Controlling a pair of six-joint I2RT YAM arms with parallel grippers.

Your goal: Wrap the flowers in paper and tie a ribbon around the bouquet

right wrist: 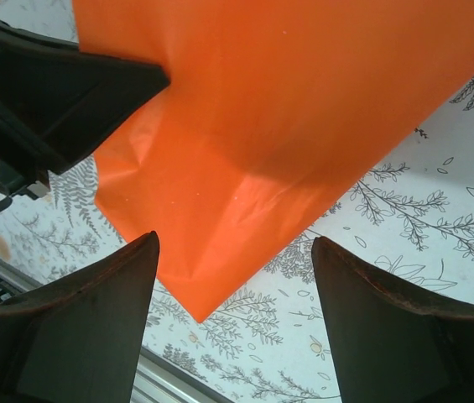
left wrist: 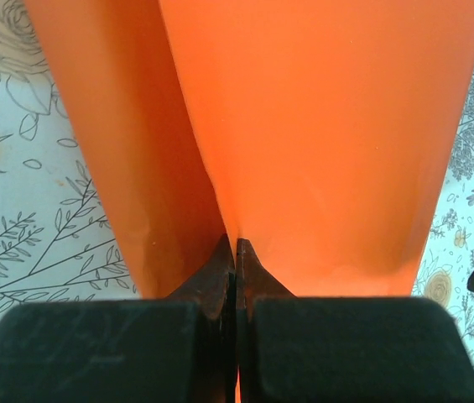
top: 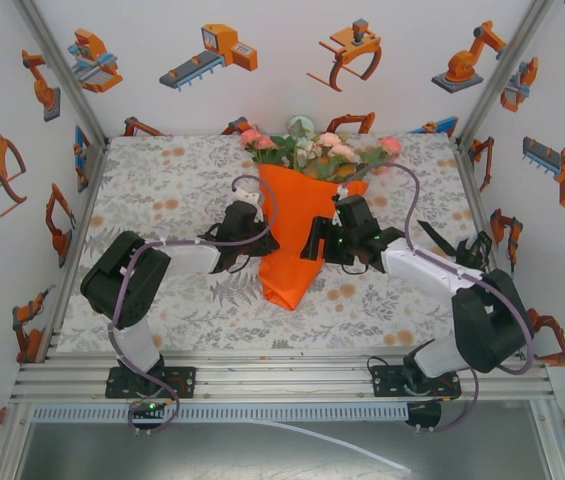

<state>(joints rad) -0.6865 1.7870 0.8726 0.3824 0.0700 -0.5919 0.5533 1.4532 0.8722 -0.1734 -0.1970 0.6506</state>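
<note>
Stems of flowers hidden inside paper; paper's wide end cut off in both wrist views.

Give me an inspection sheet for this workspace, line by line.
Surface: tablecloth with grey floral print, lying flat.
Job's things: orange paper rolled into a cone around the flowers, heads at the far end.
Clutter: black scissors-like tool at the right of the table.
End effectors: left end effector shut on the paper's edge; right end effector open by the middle of the cone's right side.
Cables: grey-purple cables loop either side of the cone.
Surroundings: white walls with orange robot pictures; metal frame at the near edge.
</note>
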